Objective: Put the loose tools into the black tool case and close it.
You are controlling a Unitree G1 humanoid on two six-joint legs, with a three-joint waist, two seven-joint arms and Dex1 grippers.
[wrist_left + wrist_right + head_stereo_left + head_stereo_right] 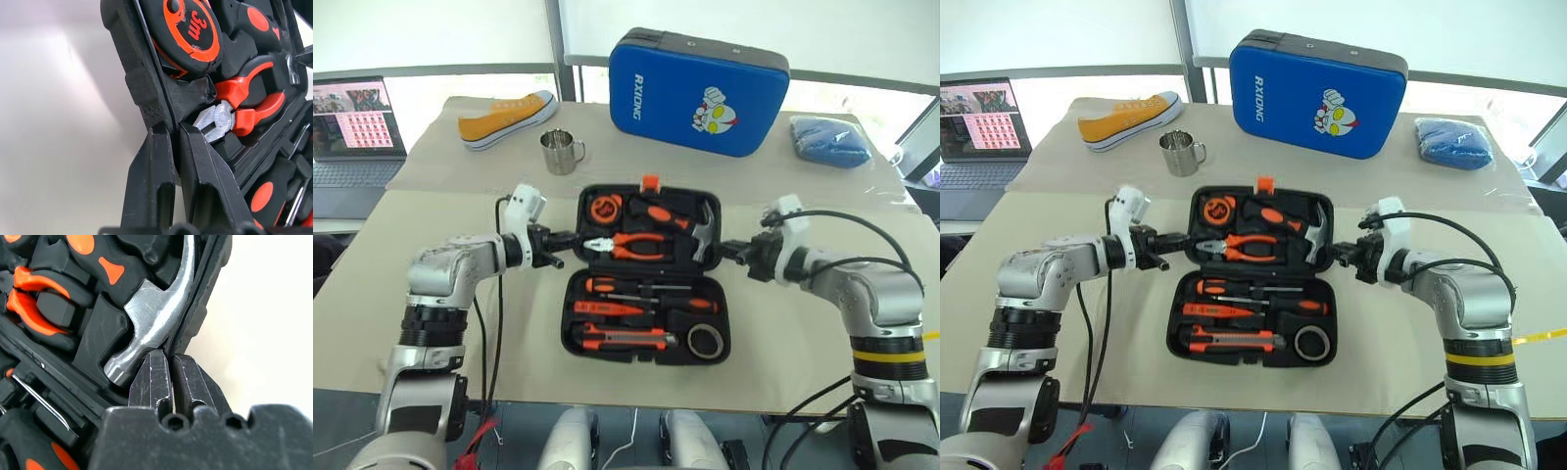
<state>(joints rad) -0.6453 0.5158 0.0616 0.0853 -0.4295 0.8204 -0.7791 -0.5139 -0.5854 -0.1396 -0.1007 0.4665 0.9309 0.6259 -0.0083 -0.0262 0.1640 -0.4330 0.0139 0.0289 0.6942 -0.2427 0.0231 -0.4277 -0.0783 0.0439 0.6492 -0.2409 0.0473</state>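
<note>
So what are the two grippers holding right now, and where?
Both hold the black tool case by its upper half: left gripper on its left rim, right gripper on its right rim.

Tool case (646, 279) mid-table, zip case (697, 90) behind, mug (560, 151) behind-left.

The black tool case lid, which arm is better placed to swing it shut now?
Neither alone. The left gripper is shut on the lid's left rim and the right gripper on its right rim beside the hammer, so both together look best placed.
</note>
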